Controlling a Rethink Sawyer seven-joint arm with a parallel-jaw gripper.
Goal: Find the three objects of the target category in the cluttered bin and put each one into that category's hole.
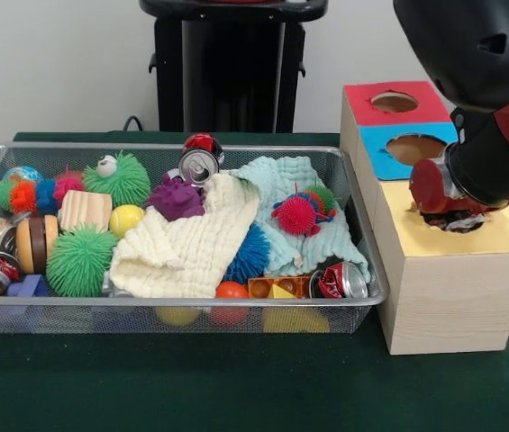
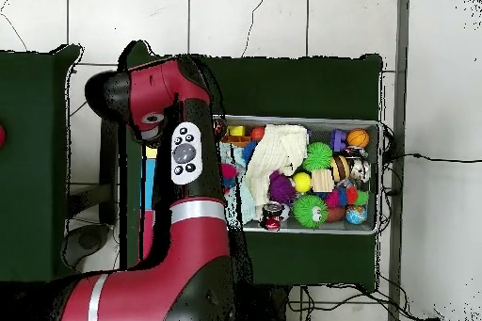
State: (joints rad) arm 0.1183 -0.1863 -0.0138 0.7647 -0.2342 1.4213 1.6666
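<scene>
The wire-mesh bin (image 1: 191, 147) stands on the green table, full of toys and cloths; it also shows in the overhead view (image 2: 301, 118). No spotted white wad shows in the bin in either view. The yellow-topped wooden box (image 1: 488, 238) stands right of the bin. My gripper (image 1: 452, 214) is down at its round hole (image 1: 459, 221), which the arm's end largely covers. Something small and dark shows at the hole's rim; I cannot tell what it is. In the overhead view the arm (image 2: 179, 148) hides the gripper and part of the boxes.
The blue-topped box's cut-out (image 1: 414, 148) and the red-topped box's cut-out (image 1: 394, 102) lie behind the yellow one. The bin holds a cream cloth (image 1: 182, 247), a pale green cloth (image 1: 290, 180), spiky balls (image 1: 81, 259) and crushed cans (image 1: 344, 281).
</scene>
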